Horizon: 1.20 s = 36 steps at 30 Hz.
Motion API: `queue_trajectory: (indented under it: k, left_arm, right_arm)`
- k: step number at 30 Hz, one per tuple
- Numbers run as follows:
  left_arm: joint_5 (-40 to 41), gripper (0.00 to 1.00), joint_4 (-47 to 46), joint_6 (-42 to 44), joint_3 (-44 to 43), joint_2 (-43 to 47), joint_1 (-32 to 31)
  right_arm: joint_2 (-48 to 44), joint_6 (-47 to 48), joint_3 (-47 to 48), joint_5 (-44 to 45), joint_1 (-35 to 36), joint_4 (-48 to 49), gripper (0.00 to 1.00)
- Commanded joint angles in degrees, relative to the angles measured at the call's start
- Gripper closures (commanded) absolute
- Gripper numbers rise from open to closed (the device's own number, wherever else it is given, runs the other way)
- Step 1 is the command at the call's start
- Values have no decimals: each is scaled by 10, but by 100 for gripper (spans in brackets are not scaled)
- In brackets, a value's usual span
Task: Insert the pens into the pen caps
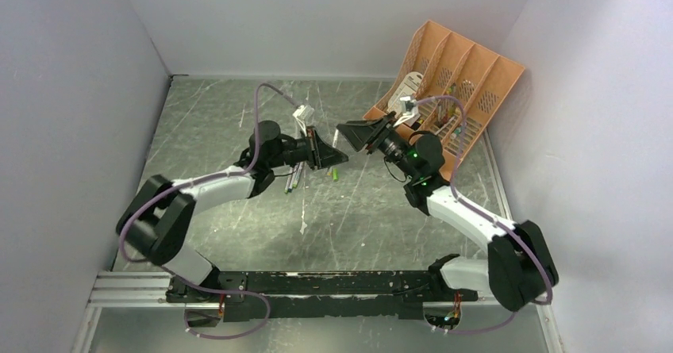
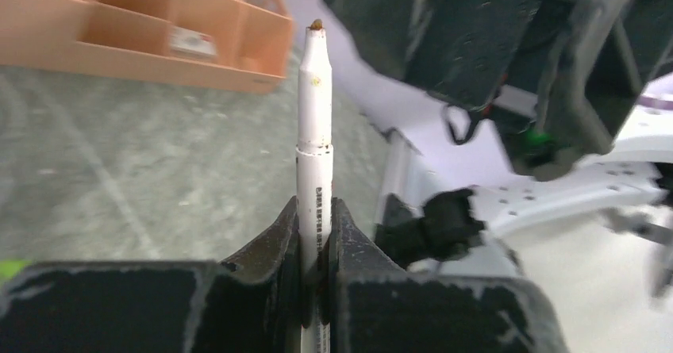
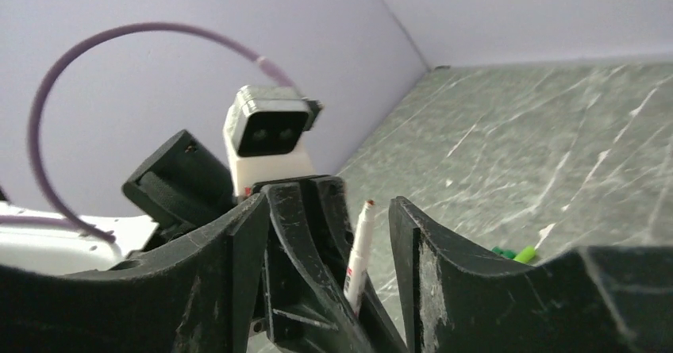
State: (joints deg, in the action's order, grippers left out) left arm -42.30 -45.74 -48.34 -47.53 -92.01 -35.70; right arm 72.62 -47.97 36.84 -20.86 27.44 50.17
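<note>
the left gripper [image 2: 316, 210] is clamped on a pen [image 2: 315, 115] whose long axis points up, tip first, toward the empty, spread-jawed right gripper [image 3: 329, 202], while the green caps [image 1: 334, 173] lie on the table [image 1: 238, 107] just below, about equally close to both arms.

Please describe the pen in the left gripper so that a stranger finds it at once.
Start at the orange organizer at the table's far right. Just left of it, the left gripper pinches a white pen, brownish tip outward. The other pens lie on the table; only this one is held.
</note>
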Motion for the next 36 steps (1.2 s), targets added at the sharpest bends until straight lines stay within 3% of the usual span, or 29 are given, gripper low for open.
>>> queue_trajectory:
  k: [1,5,7,10,13,16,18,36]
  left_arm:
    - [162,93,192,201,29,98,0]
    - [289,93,270,228,60,163,4]
    - [331,93,307,242,64,180,5]
    - [343,93,324,253,67,189,5]
    - [328,93,319,242,67,188,6]
    - [339,93,313,235,72,190,6]
    - [341,93,305,226,79,194,7]
    - [322,93,307,187,101,225,12]
  right_arm:
    - [-60,114,5,63,-1,-123,43]
    - [-50,197,33,136,5,-319,51]
    - [-8,228,67,195,41,-424,54]
    - [39,240,111,284,101,-528,55]
    - [89,237,150,343,156,-580,68]
    - [144,231,177,348,182,-588,91]
    - [170,224,178,333,186,-565,100]
    - [310,190,201,349,166,-496,100]
